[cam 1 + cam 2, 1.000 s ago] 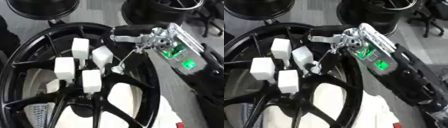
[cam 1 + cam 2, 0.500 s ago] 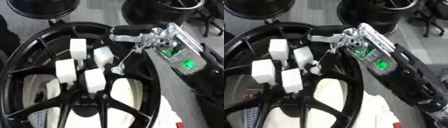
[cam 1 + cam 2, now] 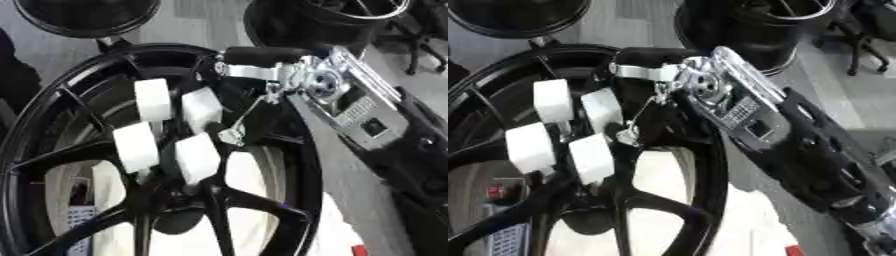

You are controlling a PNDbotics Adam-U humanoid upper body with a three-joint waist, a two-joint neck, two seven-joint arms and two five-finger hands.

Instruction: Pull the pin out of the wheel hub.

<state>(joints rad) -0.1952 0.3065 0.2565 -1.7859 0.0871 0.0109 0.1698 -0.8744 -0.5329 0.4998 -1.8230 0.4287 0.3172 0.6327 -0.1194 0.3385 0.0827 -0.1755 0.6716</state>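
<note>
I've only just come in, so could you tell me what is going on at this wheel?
The robot's right hand reaches in from the right over the rim of a large black spoked wheel. The hand's thumb reaches down beside four white blocks that stand near the hub. Whether the pin is free of the wheel cannot be told. The left hand is out of view.
</note>
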